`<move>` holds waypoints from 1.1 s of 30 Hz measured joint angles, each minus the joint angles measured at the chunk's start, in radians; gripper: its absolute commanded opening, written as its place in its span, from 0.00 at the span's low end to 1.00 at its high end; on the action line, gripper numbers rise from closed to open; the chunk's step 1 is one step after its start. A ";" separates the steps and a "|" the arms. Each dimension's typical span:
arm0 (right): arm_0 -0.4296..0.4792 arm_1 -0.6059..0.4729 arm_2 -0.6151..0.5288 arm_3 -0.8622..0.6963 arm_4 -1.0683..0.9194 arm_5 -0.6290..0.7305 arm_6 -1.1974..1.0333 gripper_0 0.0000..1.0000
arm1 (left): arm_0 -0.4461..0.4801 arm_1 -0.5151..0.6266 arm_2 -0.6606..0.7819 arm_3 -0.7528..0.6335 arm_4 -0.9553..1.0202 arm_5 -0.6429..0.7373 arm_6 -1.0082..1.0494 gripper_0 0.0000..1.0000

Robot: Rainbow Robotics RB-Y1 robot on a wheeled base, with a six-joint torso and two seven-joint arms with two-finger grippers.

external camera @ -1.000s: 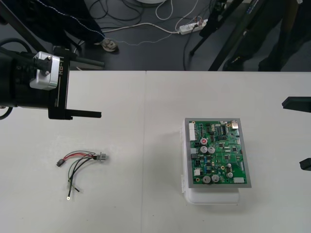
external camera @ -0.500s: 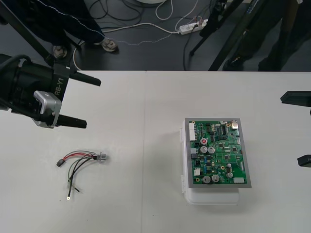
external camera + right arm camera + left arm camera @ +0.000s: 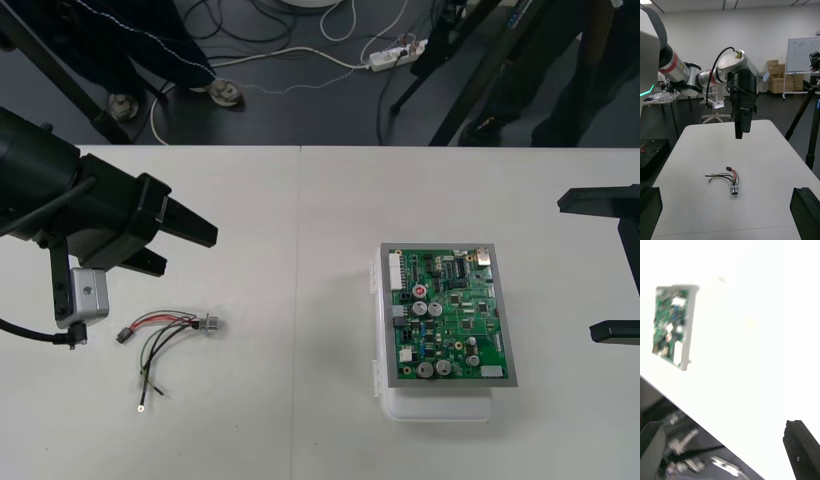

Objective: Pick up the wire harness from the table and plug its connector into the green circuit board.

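- The left tool (image 3: 172, 245) has swung in from the 9 o'clock edge of the worktop (image 3: 300, 420) over the last second. It now hangs with its two black fingers spread wide and nothing between them.
- In the front view it stands at about 12 o'clock of the wire harness (image 3: 165, 335). It is near the harness but not touching it, and the right wrist view shows a clear gap of air between the tool and the wires.
- The wire harness has not moved and lies flat at about 8 o'clock on the worktop. Its small black plug (image 3: 123, 336) is at the 9 o'clock end and its round metal socket (image 3: 210, 323) at the 3 o'clock end. Loose wires trail toward 6 o'clock.
- The right tool (image 3: 578, 265) has edged a little inward from the 3 o'clock edge. Its fingers are also far apart and hold nothing. It waits at 3 o'clock of the green circuit board (image 3: 450, 315).
- The green circuit board sits unchanged on its white base (image 3: 440, 408), at about 4 o'clock on the worktop. It is well apart from the harness, whose plug is not in it.
- Judgement: the pick-up is only starting. The left tool looks to be lining up over the harness, but it has yet to come down and close on it. Plugging in is some way off.
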 measured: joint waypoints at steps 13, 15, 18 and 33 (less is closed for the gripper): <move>-0.004 0.000 0.009 0.015 0.005 0.000 0.000 1.00 | -0.241 0.145 -0.370 0.000 -0.077 0.067 -0.073 0.91; -0.005 0.000 0.010 0.016 0.006 0.000 0.000 1.00 | -0.288 0.156 -0.430 0.000 -0.097 0.076 -0.134 0.91; -0.005 0.000 0.010 0.016 0.006 0.000 0.000 1.00 | -0.351 0.172 -0.522 0.000 -0.128 0.099 -0.245 0.91; -0.006 0.000 0.011 0.055 0.027 0.000 0.048 1.00 | -0.728 0.194 -1.103 -0.001 -0.312 0.253 -0.326 0.91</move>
